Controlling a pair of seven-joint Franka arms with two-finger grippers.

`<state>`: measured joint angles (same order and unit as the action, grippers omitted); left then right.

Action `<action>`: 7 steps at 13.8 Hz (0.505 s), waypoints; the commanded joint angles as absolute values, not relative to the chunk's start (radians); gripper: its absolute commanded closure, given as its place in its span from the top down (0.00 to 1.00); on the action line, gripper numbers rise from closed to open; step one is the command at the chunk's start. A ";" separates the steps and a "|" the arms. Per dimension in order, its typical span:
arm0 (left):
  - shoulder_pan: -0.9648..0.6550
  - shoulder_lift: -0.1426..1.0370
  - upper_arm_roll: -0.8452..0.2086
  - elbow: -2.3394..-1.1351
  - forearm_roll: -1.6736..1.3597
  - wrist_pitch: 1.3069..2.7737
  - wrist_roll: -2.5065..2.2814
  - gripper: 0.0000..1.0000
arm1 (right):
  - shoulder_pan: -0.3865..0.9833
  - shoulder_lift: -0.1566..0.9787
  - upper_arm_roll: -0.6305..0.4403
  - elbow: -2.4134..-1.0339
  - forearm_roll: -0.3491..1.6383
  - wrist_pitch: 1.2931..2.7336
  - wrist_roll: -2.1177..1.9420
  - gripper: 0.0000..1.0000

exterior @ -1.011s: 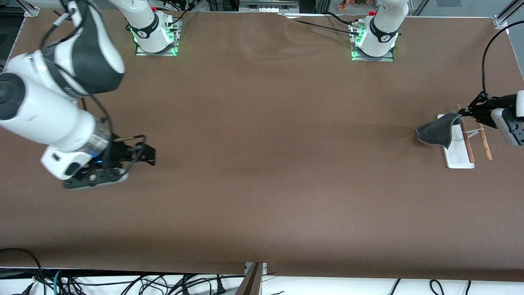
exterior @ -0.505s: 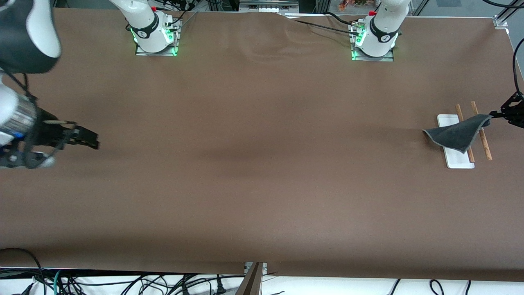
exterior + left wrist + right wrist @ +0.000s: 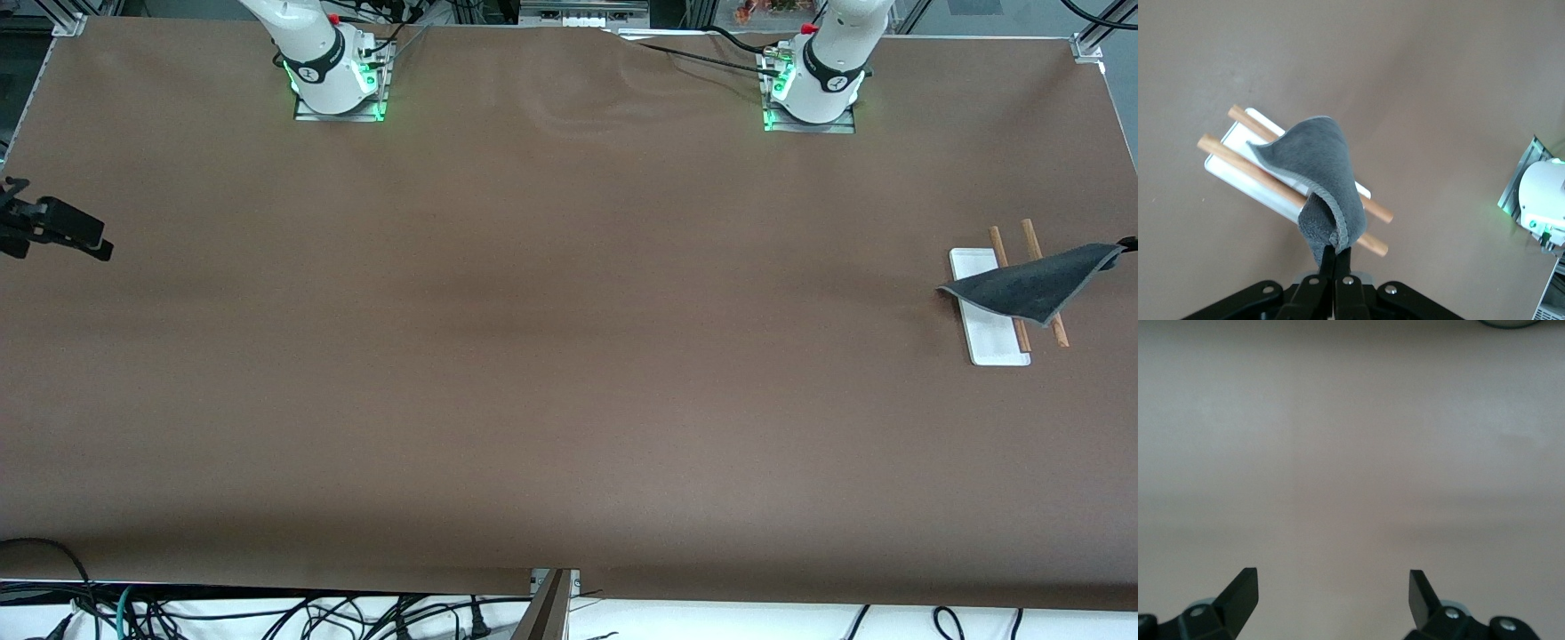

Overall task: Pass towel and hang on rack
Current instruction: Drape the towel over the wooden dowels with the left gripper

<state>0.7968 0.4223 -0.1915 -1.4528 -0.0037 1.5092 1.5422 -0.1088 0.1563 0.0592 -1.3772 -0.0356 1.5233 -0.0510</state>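
Towel (image 3: 1031, 284) is held up by one corner over the rack (image 3: 989, 342) at the left arm's end of the table (image 3: 569, 356); dark grey side is seen w/ a light grey stitched edge. Left gripper (image 3: 1337, 257) is seen in the left wrist view w/ fingers (image 3: 1341, 263) pressed together on the towel's (image 3: 1328, 177) corner, cloth pinched between them; in the front view only a dark tip is visible at the frame edge where the corner is lifted. Cloth is draped across both brown rods (image 3: 1295, 183) of the rack (image 3: 1245, 177), mid-length; low corner is hung over the white base (image 3: 996, 347), toward the right arm's end. Whether cloth is touching the rods cannot be told for sure. Rod ends are left uncovered on both sides of the towel. Right gripper (image 3: 67, 233) is seen high over the table at the right arm's end, well apart from towel & rack; in the right wrist view its (image 3: 1333, 590) fingers (image 3: 1241, 590) are spread wide w/ nothing between them, only bare brown table surface (image 3: 1351, 453) below.
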 commanded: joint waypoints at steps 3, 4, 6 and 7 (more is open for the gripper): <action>0.825 0.501 -0.195 -1.393 0.020 1.489 1.627 0.00 | -0.111 0.063 0.032 -1.508 -0.021 1.481 -0.092 1.00; 0.827 0.523 -0.193 -1.370 0.021 1.491 1.643 0.00 | -0.109 0.063 0.032 -1.509 -0.029 1.470 -0.095 1.00; 0.831 0.569 -0.173 -1.323 0.020 1.491 1.687 0.00 | -0.107 0.069 0.032 -1.508 -0.032 1.470 -0.101 1.00; 0.836 0.586 -0.170 -1.312 0.018 1.491 1.713 0.00 | -0.107 0.072 0.035 -1.505 -0.032 1.468 -0.098 1.00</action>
